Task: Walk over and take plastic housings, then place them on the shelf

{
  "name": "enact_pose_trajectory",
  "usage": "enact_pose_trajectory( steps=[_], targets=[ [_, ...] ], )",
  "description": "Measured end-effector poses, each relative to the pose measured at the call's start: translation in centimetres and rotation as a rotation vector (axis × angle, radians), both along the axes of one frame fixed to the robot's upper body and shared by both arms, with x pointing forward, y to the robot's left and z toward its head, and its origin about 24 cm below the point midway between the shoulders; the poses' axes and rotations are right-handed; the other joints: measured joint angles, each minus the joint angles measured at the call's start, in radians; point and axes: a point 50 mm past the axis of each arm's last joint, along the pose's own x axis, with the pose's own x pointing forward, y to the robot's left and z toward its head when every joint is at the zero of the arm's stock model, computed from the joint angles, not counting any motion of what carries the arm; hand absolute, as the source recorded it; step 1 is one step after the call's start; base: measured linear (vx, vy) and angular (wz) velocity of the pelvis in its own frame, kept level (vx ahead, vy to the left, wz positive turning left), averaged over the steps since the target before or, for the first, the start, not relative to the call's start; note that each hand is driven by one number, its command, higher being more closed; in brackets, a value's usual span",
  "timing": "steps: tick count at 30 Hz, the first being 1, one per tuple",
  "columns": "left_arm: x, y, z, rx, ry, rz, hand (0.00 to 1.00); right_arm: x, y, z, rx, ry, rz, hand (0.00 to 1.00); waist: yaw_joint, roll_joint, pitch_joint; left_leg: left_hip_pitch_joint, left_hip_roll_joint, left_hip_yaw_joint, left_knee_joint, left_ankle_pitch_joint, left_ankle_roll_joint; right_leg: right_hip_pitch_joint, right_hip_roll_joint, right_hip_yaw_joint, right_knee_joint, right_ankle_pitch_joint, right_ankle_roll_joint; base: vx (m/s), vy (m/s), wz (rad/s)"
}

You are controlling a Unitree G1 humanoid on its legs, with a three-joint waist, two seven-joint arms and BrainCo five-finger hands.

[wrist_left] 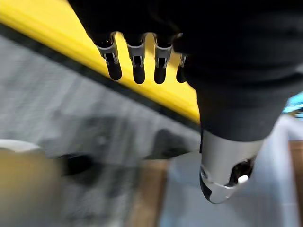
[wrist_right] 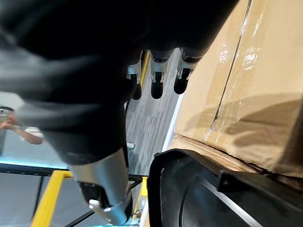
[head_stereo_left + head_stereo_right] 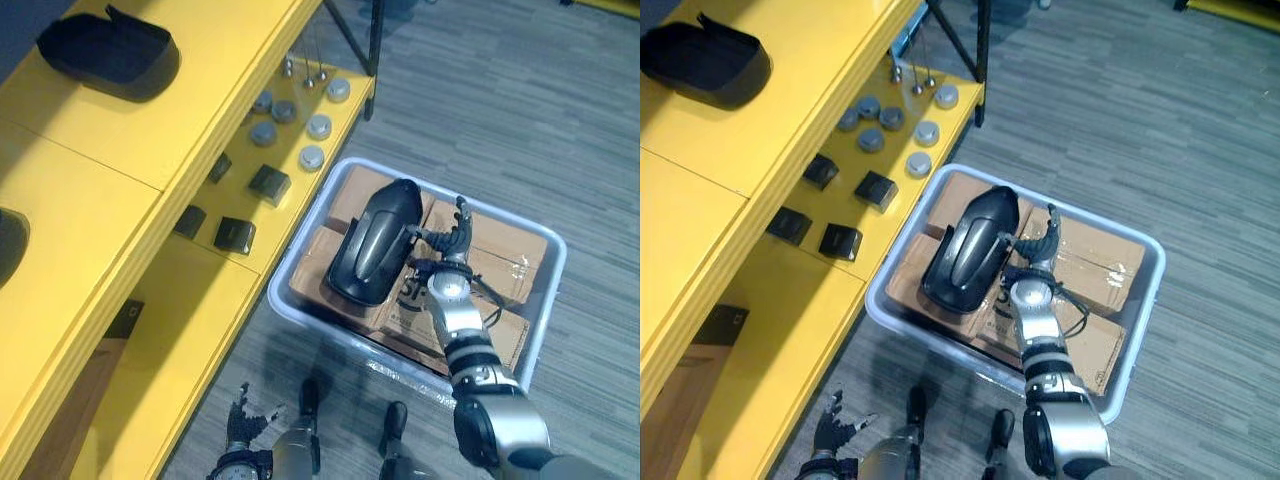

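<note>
Your right hand point(image 3: 450, 243) is over the pale bin point(image 3: 500, 221) that sits on the grey floor point(image 3: 520, 100). Its fingers are straight and spread out, and it holds nothing. It is just beside a shiny black plastic housing point(image 3: 375, 245) that lies on the brown cardboard boxes point(image 3: 500, 268) in the bin. I cannot tell if the thumb touches that housing.

Your left hand point(image 3: 243, 425) hangs low, near the front edge of the yellow shelf point(image 3: 90, 200). Its fingers are straight too, and it is empty.

A second black housing point(image 3: 108, 52) lies on the top board of the shelf, well apart from the bin. On the lower board there are little black blocks point(image 3: 235, 235) and round grey discs point(image 3: 312, 157), close to the bin.
</note>
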Motion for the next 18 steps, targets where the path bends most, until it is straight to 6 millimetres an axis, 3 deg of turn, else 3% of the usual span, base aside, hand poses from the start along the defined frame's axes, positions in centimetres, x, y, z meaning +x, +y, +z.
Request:
enact_pose_trajectory(
  steps=[6,12,18],
  targets=[
    [1.0,0.4,-0.5,-0.008,0.027,0.021,0.00,0.5,0.8,0.1,-0.035,0.037,0.019,0.00,-0.001,-0.001,0.021,-0.025,0.000,0.000,0.004,0.002,0.001,-0.024,0.000,0.001,0.001,0.005,0.004,0.00,0.000,0.00],
    [1.6,1.3,-0.5,-0.022,0.040,0.083,0.00,0.4,4.5,-1.4,-0.160,0.095,0.141,0.00,-0.004,-0.020,0.039,-0.035,0.005,0.000,0.006,0.003,0.002,-0.033,0.005,0.002,0.000,0.005,0.004,0.00,0.000,0.00],
    [2.2,1.4,-0.4,-0.013,0.041,0.093,0.00,0.4,6.5,-2.3,-0.265,0.146,0.228,0.00,-0.004,-0.039,0.048,-0.033,0.007,0.002,0.006,0.003,0.002,-0.032,0.006,0.005,0.001,0.005,0.004,0.00,0.000,0.00]
  ],
)
